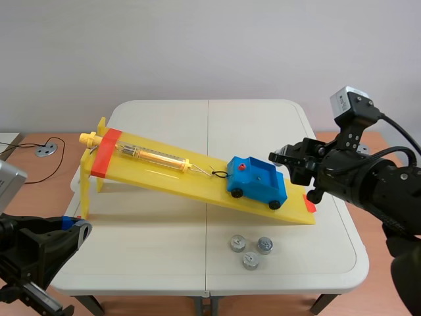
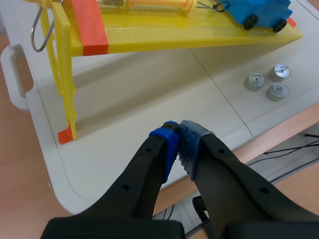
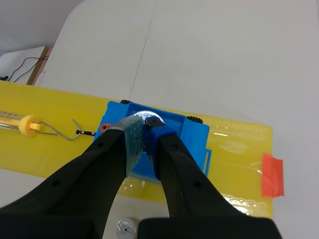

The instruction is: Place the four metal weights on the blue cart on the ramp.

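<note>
The right gripper's (image 3: 144, 127) fingers stand nearly together, pinched on one weight (image 3: 149, 115) held at their very tips. Only a sliver of gap shows between the pads. That narrow grip suits so small a piece and, I judge, lets it go down into the cart (image 3: 192, 137) without the fingers knocking the walls. The cart's open bed lies directly under and just ahead of the tips, so the weight is over the cart or barely seated in it; which one cannot be told.

Beyond the cart, off the left finger, a wire hook (image 3: 55, 130) ties it up the ramp (image 3: 234, 149), which is likely what holds the cart on the slope while it is loaded.

The other weights (image 1: 237, 243), three of them, sit in a close cluster on the table (image 1: 164, 243), below the ramp's low end and near that gripper.

The left gripper (image 2: 178, 130) has its fingers closed together on nothing. It hangs over the table's near edge, well apart from ramp and weights, out of the way.
</note>
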`<state>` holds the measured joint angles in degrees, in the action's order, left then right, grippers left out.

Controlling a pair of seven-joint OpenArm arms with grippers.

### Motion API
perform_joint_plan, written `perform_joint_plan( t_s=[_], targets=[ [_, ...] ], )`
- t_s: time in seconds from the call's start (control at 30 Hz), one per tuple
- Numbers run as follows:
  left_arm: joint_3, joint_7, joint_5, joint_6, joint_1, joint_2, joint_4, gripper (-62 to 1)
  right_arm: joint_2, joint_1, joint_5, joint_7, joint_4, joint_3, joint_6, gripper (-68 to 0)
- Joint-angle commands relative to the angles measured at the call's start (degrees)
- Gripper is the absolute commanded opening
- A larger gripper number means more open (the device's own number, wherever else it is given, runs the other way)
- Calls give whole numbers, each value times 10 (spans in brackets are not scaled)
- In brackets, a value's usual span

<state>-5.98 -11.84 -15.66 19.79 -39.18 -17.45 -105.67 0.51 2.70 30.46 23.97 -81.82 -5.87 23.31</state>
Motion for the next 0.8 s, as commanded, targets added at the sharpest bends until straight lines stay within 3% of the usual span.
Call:
perform_joint_plan(
  t_s=[0.0, 0.2, 0.47, 0.77],
  targets=[
    [-9, 62, -29, 14, 3, 4, -40, -578, -6, -62, 47, -70, -28, 15, 19, -669],
    [-9, 62, -29, 14, 3, 4, -40, -578, -1, -94, 47, -63, 23, 23, 20, -669],
    [-9, 62, -29, 14, 3, 4, -40, -578, 2, -109, 26, -99, 52, 24, 2, -669],
    [-9, 62, -29, 14, 3, 4, -40, -578, 21, -149, 16, -106, 113, 26, 2, -669]
  ],
)
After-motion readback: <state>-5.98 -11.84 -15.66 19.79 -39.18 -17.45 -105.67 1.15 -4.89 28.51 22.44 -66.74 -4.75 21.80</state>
